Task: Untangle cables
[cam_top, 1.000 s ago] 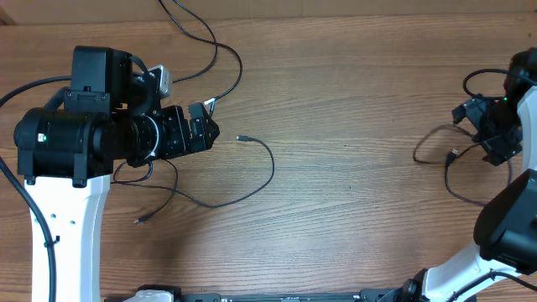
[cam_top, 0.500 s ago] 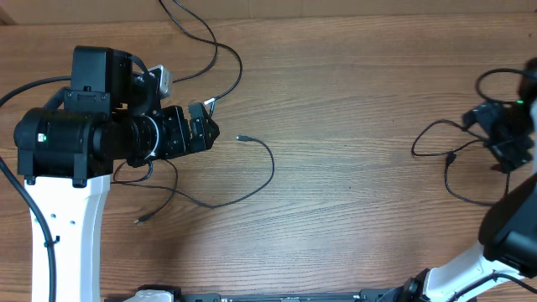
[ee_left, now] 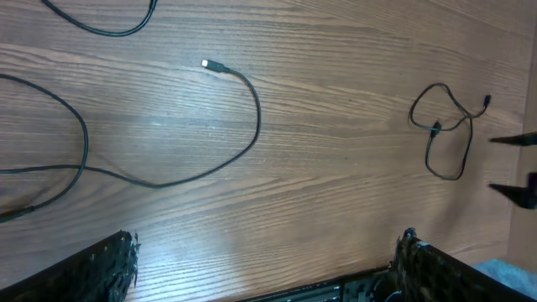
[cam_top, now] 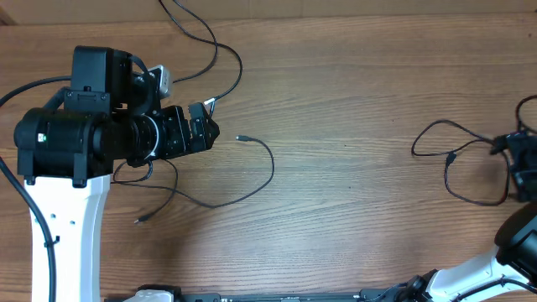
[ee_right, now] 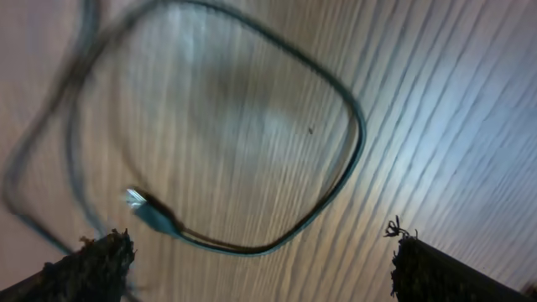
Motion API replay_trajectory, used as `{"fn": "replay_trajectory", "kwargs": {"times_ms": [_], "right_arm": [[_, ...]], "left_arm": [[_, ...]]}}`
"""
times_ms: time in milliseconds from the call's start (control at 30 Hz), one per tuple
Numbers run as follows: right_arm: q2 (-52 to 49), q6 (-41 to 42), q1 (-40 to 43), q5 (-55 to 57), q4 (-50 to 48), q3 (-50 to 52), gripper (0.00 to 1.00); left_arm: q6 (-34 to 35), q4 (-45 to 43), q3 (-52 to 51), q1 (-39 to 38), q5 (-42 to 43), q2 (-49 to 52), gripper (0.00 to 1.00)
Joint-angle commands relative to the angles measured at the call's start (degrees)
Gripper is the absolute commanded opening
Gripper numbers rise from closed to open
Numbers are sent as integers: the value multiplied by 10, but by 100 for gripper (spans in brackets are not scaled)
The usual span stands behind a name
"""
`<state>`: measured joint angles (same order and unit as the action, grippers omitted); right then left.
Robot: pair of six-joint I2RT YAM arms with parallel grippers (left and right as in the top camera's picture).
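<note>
A long black cable (cam_top: pixel 270 168) with a silvery plug (cam_top: pixel 243 137) curves across the left half of the table; in the left wrist view the same cable (ee_left: pixel 254 126) ends in that plug (ee_left: pixel 210 65). My left gripper (cam_top: pixel 208 126) hangs open just left of the plug, empty (ee_left: pixel 264 268). A small looped cable (cam_top: pixel 457 164) lies on the right, also seen far off as a loop (ee_left: pixel 445 134). My right gripper (cam_top: pixel 510 166) is open at the table's right edge, beside the loop. In its blurred view the loop (ee_right: pixel 336 193) and its plug (ee_right: pixel 138 201) lie just ahead of the open gripper (ee_right: pixel 260 260).
Another black cable (cam_top: pixel 214 50) runs off the back edge at upper left. A short cord end (cam_top: pixel 139 221) lies near the left arm's white base (cam_top: pixel 67 235). Bare wooden table (cam_top: pixel 352 101) spans the middle.
My right gripper has drawn back to the right and slightly toward the front, away from the looped cable, which now lies spread on the table. The left arm has not moved.
</note>
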<state>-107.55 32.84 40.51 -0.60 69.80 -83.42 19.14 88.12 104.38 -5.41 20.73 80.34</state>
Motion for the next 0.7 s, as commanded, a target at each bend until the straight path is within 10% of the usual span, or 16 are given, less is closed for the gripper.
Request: {"fn": "replay_trajectory", "kwargs": {"times_ms": [0, 667], "right_arm": [[1, 17, 1, -5, -23, 42, 100], [1, 64, 1, 68, -101, 154, 100]], "left_arm": [[-7, 0, 8, -3, -5, -1, 100], [-7, 1, 8, -3, -17, -1, 100]]}}
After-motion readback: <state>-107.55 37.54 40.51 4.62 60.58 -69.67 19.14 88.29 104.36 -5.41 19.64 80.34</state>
